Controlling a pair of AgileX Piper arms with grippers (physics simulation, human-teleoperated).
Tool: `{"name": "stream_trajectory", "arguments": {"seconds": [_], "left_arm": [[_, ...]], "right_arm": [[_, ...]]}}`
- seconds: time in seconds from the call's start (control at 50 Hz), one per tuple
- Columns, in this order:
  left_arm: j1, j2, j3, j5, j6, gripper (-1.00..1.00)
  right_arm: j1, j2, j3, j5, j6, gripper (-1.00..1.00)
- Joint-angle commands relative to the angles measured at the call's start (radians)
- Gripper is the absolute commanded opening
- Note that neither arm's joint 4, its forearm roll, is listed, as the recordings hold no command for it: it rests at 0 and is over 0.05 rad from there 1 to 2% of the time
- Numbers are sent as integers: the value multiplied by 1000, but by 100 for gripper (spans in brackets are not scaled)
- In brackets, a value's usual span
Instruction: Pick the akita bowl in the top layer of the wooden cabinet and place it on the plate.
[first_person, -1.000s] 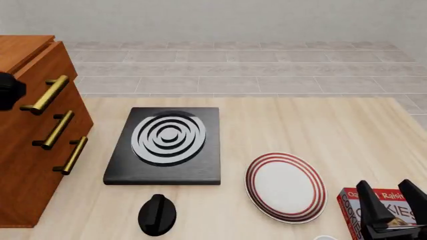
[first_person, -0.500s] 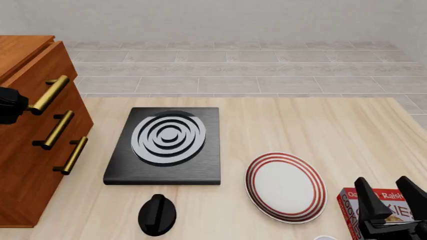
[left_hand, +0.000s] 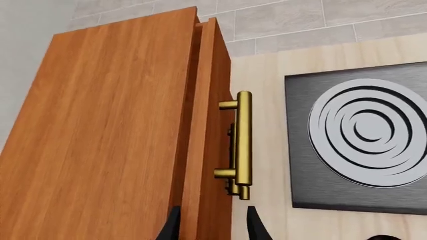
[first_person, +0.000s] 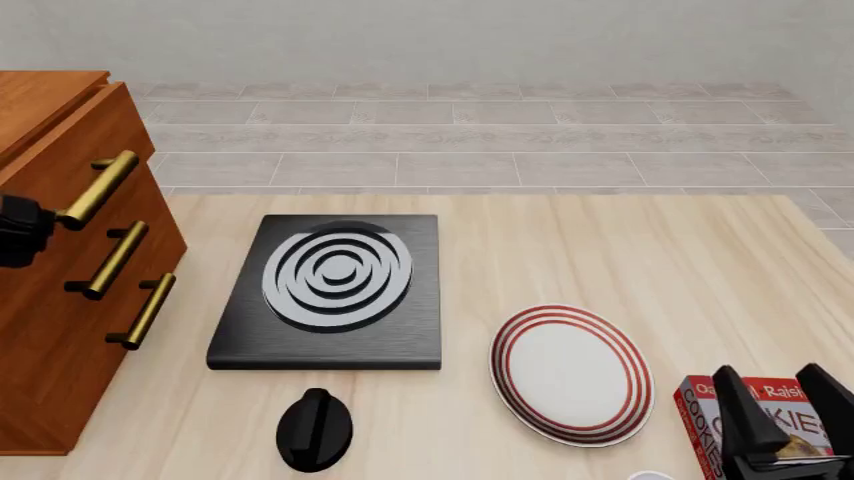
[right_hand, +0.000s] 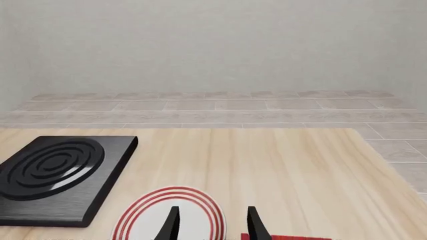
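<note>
1. Pale wood table (first_person: 641, 250) before a tiled floor.
2. Cabinet (first_person: 54, 330) at the left edge; top drawer (left_hand: 207, 125) barely ajar, bowl unseen.
3. Left claw (left_hand: 212, 225) narrowly parted below the handle (left_hand: 243, 145); right claw (right_hand: 212, 225) likewise, empty.
4. Stove (first_person: 334, 290), knob (first_person: 315, 430), plate (first_person: 571, 373), cookie box (first_person: 754, 420).

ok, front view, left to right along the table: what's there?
wooden cabinet → stove, with the black knob in front of it → plate → red cookie box, with the right gripper over it.
</note>
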Motion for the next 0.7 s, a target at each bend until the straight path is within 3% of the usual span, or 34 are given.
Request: {"name": "stream_trajectory", "arguments": {"seconds": [0.02, 0.7], "left_arm": [[21, 6, 69, 0, -13, 100], [-101, 32, 15, 51, -124, 100]], "right_arm": [[0, -44, 0, 44, 1, 100], [-1, 38, 0, -39, 1, 100]]}}
